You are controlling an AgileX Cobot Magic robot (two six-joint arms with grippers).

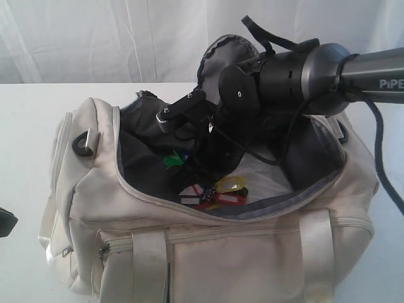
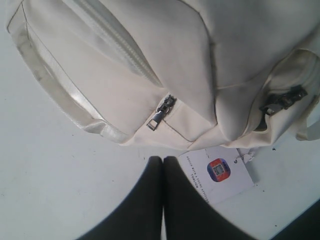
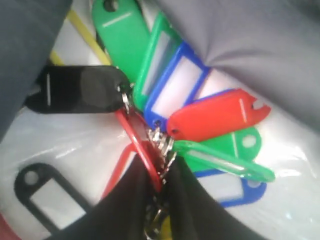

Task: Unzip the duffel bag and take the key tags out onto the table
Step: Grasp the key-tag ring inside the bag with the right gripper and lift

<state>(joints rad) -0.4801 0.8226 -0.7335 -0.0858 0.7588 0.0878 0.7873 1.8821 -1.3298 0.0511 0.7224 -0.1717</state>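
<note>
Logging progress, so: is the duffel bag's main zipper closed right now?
No, the duffel bag gapes open on top, with the key tags showing inside.

A white curtain (image 1: 126, 38) with soft folds hangs at the back. A small white paper card (image 2: 220, 172) lies flat on the tabletop (image 2: 50, 175). It has a little red and blue square picture on it and a row of tiny letters too small to read. Shiny, crinkly plastic (image 1: 268, 173) lies down inside the duffel bag (image 1: 252, 252).

White curtain (image 1: 95, 38) behind (softly pleated)
</note>
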